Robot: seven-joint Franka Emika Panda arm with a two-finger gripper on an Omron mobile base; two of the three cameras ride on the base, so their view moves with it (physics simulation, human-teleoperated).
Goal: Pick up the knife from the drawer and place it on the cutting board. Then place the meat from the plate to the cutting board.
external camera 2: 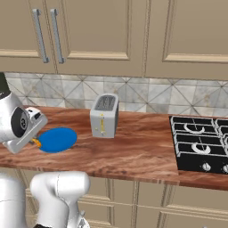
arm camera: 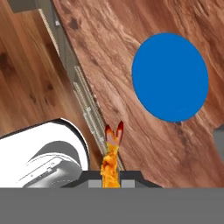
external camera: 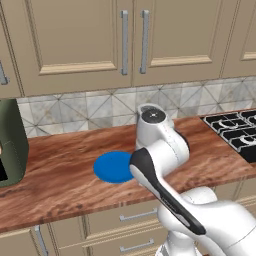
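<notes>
- The fingers are clenched on the meat, an orange-yellow lump that is gripped between the two tips and projects beyond them.
- In the hand view, the meat is seen against the near edge of the tabletop, above the drawer fronts, and apart from the plate.
- In the right base view, the meat is seen as a small orange spot at the end of the hand, just beside the left rim of the plate.
- The plate is laid flat on the wooden tabletop, about midway between its near edge and the tiled backsplash. Its right side is covered by the arm in the left base view.
- A silver toaster is positioned upright to the right of the plate, near it but not touching.
- A black cooktop is set into the tabletop at the far right, well apart from the plate.
- A dark green appliance is located at the left end of the tabletop.
- Beige wall cabinets are mounted above the backsplash.
</notes>
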